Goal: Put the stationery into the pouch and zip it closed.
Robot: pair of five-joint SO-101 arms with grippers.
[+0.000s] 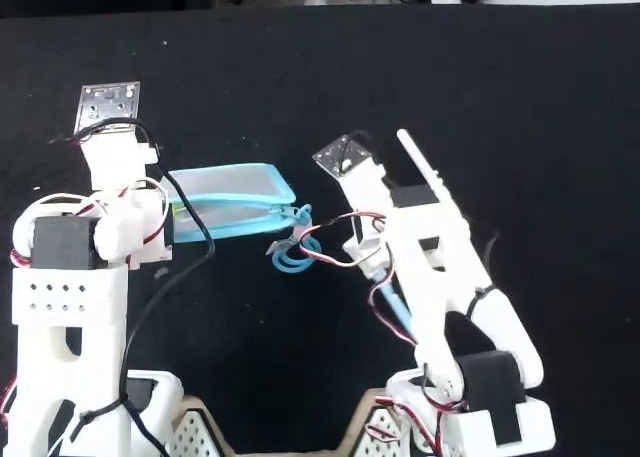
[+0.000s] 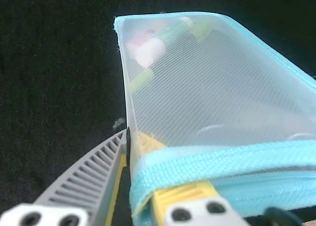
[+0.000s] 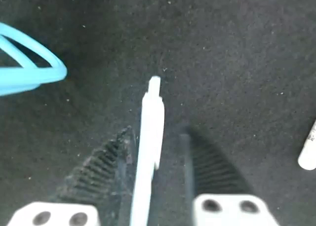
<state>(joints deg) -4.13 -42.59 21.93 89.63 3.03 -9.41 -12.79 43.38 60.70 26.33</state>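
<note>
Black cloth covers the table (image 1: 520, 87). From where I stand, the see-through pouch (image 1: 232, 192) with blue trim lies left of the table's middle, its long axis running left to right, and several pieces show through its wall. The left gripper (image 2: 131, 137) is clamped on the pouch's left end, beside the zip. The right gripper (image 3: 157, 134) sits just right of the blue pull loop (image 1: 290, 255) with its jaws apart. 1 pale pen (image 3: 150, 117) lies between them, against 1 jaw and clear of the other. The pen's long axis runs along the jaws, and the pouch's pull end lies ahead of its tip, off to the left. The right arm is clearly the nearer one. I can't tell how far the zip stands open.
</note>
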